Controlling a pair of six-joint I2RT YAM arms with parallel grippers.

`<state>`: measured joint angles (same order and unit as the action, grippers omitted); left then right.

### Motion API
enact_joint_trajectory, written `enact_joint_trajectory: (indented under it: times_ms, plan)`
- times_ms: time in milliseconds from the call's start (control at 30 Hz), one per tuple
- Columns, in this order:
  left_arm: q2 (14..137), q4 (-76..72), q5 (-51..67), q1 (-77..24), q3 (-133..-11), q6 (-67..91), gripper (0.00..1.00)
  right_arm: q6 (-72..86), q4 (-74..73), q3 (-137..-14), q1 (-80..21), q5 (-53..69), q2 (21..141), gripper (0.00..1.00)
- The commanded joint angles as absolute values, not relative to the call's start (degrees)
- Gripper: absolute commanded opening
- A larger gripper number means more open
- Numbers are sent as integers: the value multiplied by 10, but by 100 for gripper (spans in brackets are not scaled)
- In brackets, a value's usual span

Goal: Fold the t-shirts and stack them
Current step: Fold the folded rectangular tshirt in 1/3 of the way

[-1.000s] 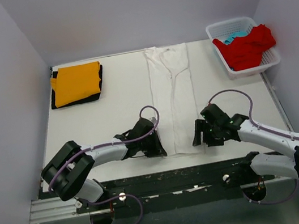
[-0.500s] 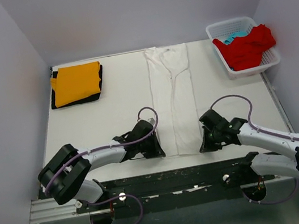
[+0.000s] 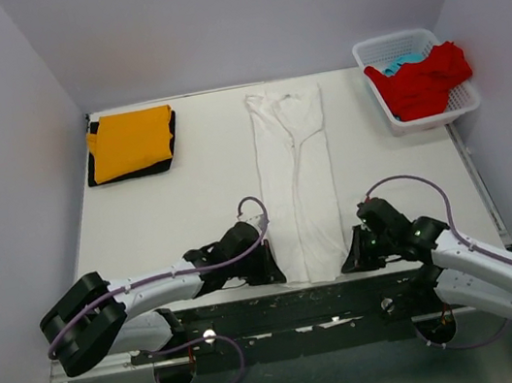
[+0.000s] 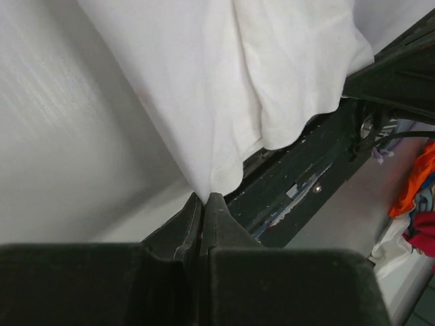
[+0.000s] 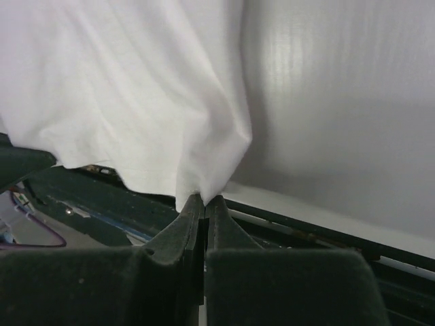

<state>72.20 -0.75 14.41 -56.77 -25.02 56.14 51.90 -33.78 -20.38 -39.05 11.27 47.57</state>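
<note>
Pinching with my left gripper (image 4: 202, 200): the jaws are squeezing tight on the near left corner of the white t-shirt (image 3: 295, 180), and the cloth is bunching right at the tips.
Right gripper (image 5: 204, 202): doing the same thing lol, the jaws are clamping the near right corner of that shirt's hem, and I'm seeing no gap between the fingers.
White t-shirt: it's lying as a long narrow strip down the middle of the table (image 3: 191, 212). The collar end is at the far side, and the hem end is sitting at the near edge between my two grippers, sagging a bit over the dark rail (image 3: 256, 307).
Arms: both are reaching low and inward from the bases, one on each side of the strip.
Orange t-shirt (image 3: 130, 142): it's sitting folded at the far left corner, on top of a black t-shirt (image 3: 92, 172) that's peeking out around the edges.
Basket (image 3: 388, 41): the white lattice one, sitting at the far right corner, well apart from both grippers.
Red t-shirt (image 3: 419, 81): it's slumping in the basket and spilling over the right rim.
Light blue t-shirt (image 3: 397, 65): just a bit is poking out behind the red one.
</note>
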Motion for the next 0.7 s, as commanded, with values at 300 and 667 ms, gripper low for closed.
enact_joint_trajectory:
  times_ms: [300, 667]
  plan:
    - [740, 65, 179, -443, -441, 484, 0, 487, -236, -342, -394, -89, 512, 1]
    - [904, 105, 220, -325, -625, 432, 0, 409, -87, -462, -364, -308, 682, 1]
